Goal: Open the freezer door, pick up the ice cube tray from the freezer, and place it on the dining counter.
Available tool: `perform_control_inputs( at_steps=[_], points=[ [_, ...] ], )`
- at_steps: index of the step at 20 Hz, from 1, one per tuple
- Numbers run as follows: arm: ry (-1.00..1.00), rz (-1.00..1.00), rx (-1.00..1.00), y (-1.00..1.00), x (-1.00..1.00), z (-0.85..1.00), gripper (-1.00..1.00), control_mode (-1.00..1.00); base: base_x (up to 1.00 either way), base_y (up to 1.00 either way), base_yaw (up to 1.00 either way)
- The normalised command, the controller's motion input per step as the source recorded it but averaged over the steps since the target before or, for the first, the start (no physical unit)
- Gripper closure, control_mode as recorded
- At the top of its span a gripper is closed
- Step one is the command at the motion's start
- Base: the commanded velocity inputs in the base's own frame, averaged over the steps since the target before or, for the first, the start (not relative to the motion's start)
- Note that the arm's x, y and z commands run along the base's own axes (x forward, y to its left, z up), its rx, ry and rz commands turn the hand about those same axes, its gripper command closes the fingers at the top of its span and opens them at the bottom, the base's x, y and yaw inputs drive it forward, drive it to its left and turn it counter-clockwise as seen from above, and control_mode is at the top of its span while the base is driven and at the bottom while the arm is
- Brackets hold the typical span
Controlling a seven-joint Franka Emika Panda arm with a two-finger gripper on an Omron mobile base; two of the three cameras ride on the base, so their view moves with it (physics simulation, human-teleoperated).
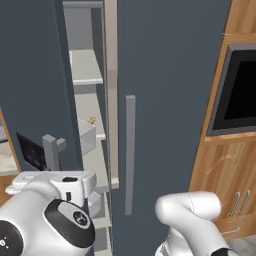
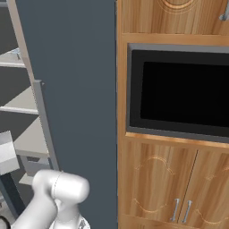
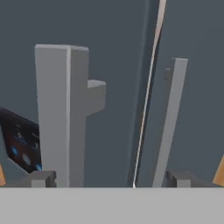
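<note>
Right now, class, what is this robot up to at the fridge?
The robot arm is working on the freezer door, which stands partly open, so light grey shelves of the freezer show through the gap. The gripper is open, pointing at the door's grey bar handle without clamping it. The plain grey door beside it is shut. A small tan food piece lies on a middle shelf. No ice cube tray can be made out yet.

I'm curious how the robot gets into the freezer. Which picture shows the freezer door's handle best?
The hand view: the freezer door's handle stands large and close, with its bracket showing. The left base view shows just its upper end above the robot's hand, beside the black panel. In the right base view I cannot make it out.
</note>
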Motion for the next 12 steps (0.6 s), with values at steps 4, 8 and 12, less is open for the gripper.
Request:
perform_control_inputs(
  at_steps=[4,8,12],
  points=[
    [0.03,0.12,0.0,-0.62,-0.04,0.03,-1.0,-1.0,0.0,0.0,0.0],
    [0.0,0.16,0.0,-0.55,-0.13,0.0,-1.0,-1.0,0.0,0.0,0.0],
    [0.0,0.14,0.0,-0.33,-0.14,0.0,-1.0,-1.0,0.0,0.0,0.0]
  ],
)
